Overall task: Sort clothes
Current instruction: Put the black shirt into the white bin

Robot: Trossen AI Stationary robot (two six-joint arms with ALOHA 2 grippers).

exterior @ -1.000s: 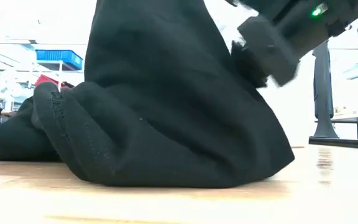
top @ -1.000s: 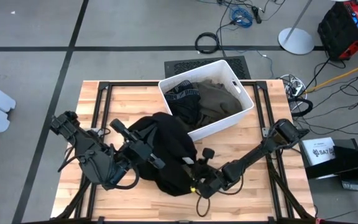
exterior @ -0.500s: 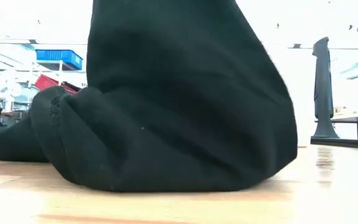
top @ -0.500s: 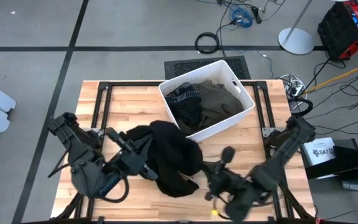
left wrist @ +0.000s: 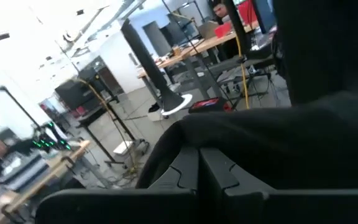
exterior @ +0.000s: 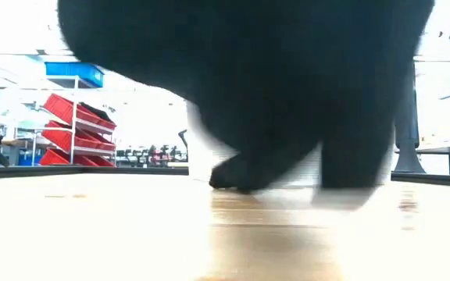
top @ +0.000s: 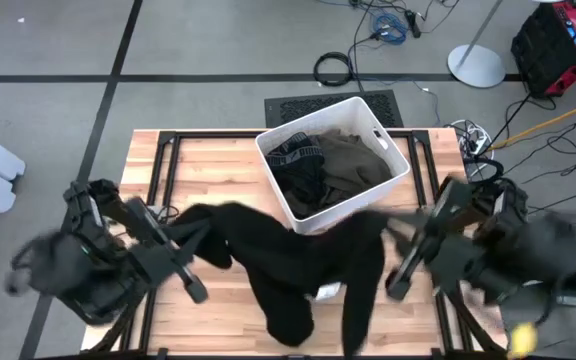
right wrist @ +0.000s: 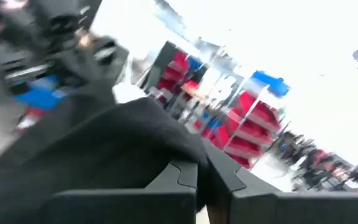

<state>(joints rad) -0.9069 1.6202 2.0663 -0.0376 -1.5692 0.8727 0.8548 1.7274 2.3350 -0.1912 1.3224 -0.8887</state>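
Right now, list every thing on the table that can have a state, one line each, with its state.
black garment: lifted and stretched between both grippers, its lower part hanging toward the table.
left gripper: shut on the black garment.
right gripper: shut on the black garment.
white bin: upright, open-topped, holding clothes.
olive-green garment: crumpled in the white bin.
dark patterned garment: bunched in the white bin.

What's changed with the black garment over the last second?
Both grippers, left and right, now shut on the black garment, have swung apart and up, stretching it wide and lifting it nearly off the table. The bin and its clothes haven't moved.
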